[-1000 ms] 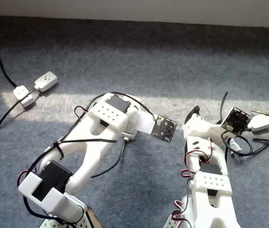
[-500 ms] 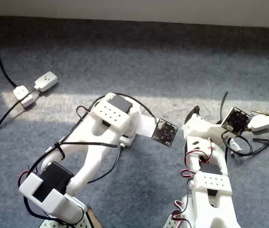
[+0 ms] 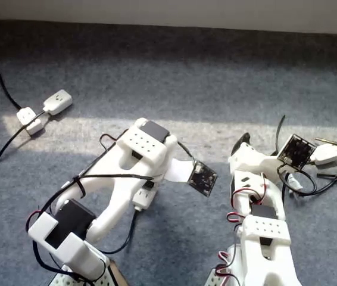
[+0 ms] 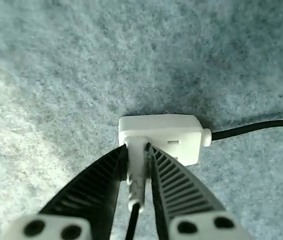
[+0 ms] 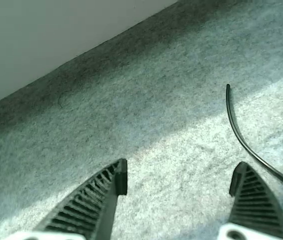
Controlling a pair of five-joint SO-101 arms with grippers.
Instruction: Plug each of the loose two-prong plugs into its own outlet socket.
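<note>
Seemingly joined to socket (image 4: 162,134), plug (image 4: 136,184) sits within left tool (image 4: 136,150).

Bare carpet (image 3: 204,71) lies open; corded plugs (image 3: 328,154) clutter its right side.

White plug (image 4: 135,181) and white socket block (image 4: 161,132) on black cord (image 4: 251,129), left gripper (image 4: 136,150) ribbed black, left arm (image 3: 121,179) white with black patches — all over mottled grey-blue carpet (image 3: 216,77), paler where sunlit across the high view's middle.
</note>
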